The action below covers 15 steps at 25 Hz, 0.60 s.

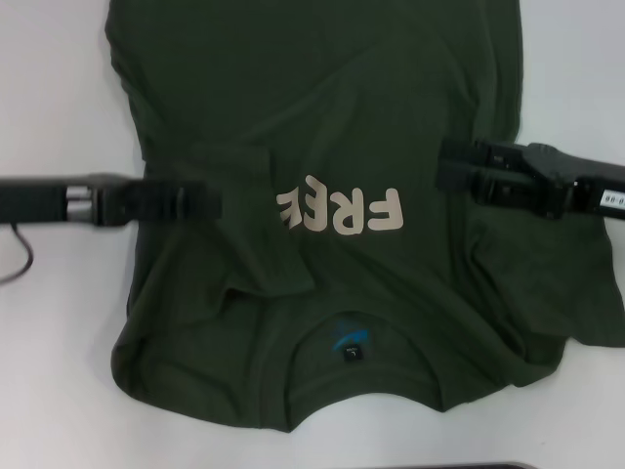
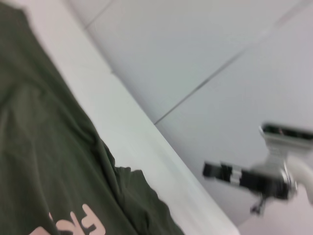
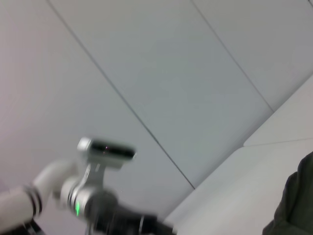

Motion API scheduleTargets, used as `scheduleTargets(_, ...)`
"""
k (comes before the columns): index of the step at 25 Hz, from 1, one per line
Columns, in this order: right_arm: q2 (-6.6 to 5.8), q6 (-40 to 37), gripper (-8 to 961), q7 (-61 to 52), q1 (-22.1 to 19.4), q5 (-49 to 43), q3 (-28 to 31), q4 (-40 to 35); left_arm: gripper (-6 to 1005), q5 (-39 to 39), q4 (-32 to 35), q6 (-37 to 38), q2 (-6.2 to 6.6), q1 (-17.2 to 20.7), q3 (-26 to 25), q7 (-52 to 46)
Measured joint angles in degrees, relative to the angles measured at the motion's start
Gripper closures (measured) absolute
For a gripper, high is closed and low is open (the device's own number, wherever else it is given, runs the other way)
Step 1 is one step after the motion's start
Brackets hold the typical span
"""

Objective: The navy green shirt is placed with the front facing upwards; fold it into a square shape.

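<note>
The navy green shirt [image 1: 322, 127] lies spread on the white table [image 1: 59, 88], front up, its collar [image 1: 350, 347] nearest me. The cream letters "FREE" [image 1: 342, 210] read upside down. A fold of cloth [image 1: 249, 195] lies across the chest and covers the end of the lettering. My left gripper [image 1: 210, 203] reaches in from the left, well above that fold. From the right, my right gripper [image 1: 444, 166] hovers over the shirt's side, beside the lettering. The left wrist view shows the shirt [image 2: 44, 161] and the right arm [image 2: 254, 178] farther off.
Bare table lies left of the shirt and at the far right [image 1: 576, 68]. A dark cable [image 1: 21, 256] curls by the left arm. The wrist views show the table edge [image 2: 161, 161] and grey wall [image 3: 171, 63] beyond it.
</note>
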<state>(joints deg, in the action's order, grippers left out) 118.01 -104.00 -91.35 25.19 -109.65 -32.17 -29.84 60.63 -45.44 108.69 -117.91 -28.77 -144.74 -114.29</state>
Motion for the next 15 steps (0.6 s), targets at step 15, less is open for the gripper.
scheduleTargets(15,-6.25,-2.6,70,-23.9,-0.3,-7.9,0.7,-10.3,384,0.6,0.6,1.8,-1.53,9.6,-1.4,18.7)
